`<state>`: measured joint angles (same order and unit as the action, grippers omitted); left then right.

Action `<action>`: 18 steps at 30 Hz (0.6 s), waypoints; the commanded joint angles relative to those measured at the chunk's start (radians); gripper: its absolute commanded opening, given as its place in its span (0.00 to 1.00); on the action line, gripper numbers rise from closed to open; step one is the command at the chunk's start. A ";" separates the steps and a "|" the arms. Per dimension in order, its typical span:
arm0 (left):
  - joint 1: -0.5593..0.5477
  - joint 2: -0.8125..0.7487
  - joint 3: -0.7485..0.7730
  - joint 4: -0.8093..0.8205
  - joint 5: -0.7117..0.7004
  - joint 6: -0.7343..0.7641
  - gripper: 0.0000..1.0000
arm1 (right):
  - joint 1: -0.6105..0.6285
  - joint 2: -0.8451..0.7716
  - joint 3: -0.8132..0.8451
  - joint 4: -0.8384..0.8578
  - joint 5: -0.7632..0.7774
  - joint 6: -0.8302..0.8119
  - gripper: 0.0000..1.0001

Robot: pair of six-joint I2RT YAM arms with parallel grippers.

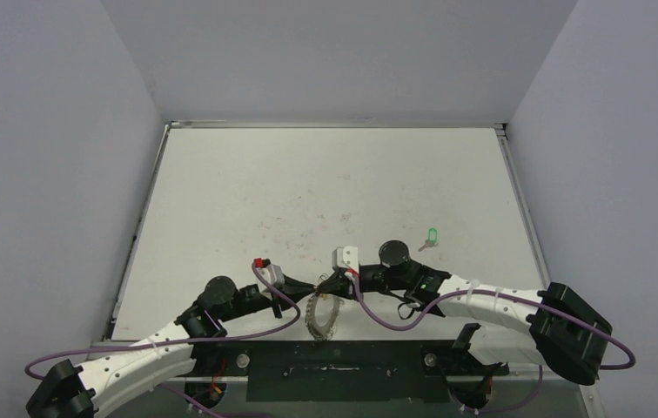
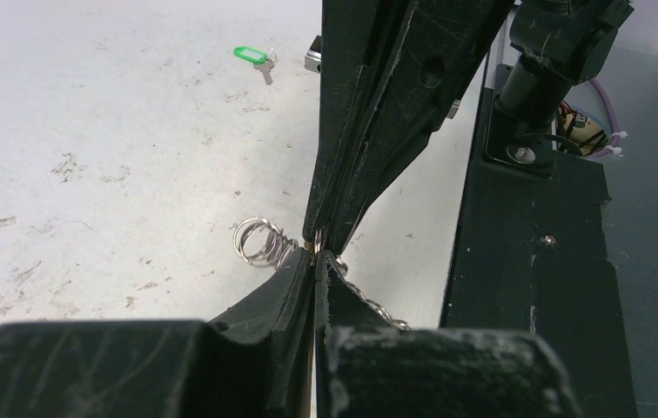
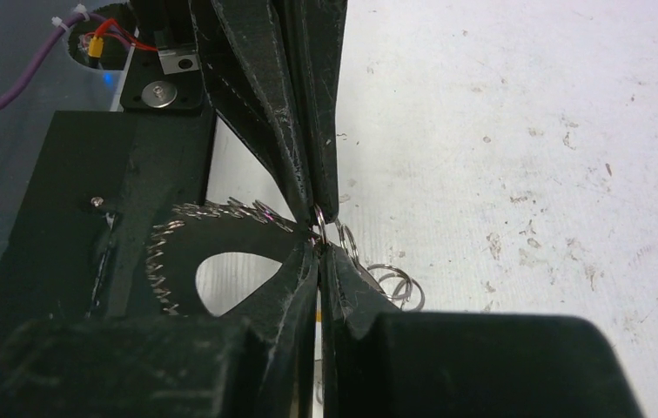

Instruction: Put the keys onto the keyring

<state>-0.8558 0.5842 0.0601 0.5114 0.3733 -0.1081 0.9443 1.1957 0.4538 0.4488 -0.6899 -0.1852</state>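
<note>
Down at the 6 o'clock edge of the table (image 1: pixel 308 192), the two arms meet tip to tip; the left arm reaches in low from about 8 o'clock and the right from about 4 o'clock, both forearms lying nearly flat with the wrists turned inward. We see the left gripper (image 2: pixel 315 266) fully closed, pinching the rim of the keyring (image 1: pixel 321 315), which hangs tilted just below the meeting point; we judge this hold is meant to steady the ring so that its fringe is presented to the other arm. The right gripper (image 3: pixel 318 252) is also clamped tight, its tips touching the left's and apparently nipping one of the small wire loops (image 2: pixel 256 239) on that fringe, presumably to spread it for a key. The green key (image 1: pixel 433 235) lies on the table, well apart at about 2 o'clock from the grippers, not yet threaded; we cannot find the yellow-orange key in any view.
</note>
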 commanded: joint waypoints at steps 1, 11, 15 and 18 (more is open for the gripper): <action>0.006 -0.001 0.019 -0.025 -0.065 0.006 0.00 | 0.007 -0.029 0.055 -0.028 -0.048 0.046 0.00; 0.006 0.027 0.068 -0.087 -0.024 0.048 0.29 | 0.008 0.015 0.104 -0.093 -0.051 0.082 0.00; 0.004 0.027 0.100 -0.153 -0.014 0.075 0.35 | 0.008 0.027 0.122 -0.120 -0.043 0.082 0.00; 0.004 0.021 0.121 -0.193 -0.014 0.084 0.40 | 0.008 0.028 0.129 -0.131 -0.029 0.083 0.00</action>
<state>-0.8555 0.6109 0.1104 0.3767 0.3637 -0.0608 0.9440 1.2251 0.5270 0.2905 -0.6933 -0.1143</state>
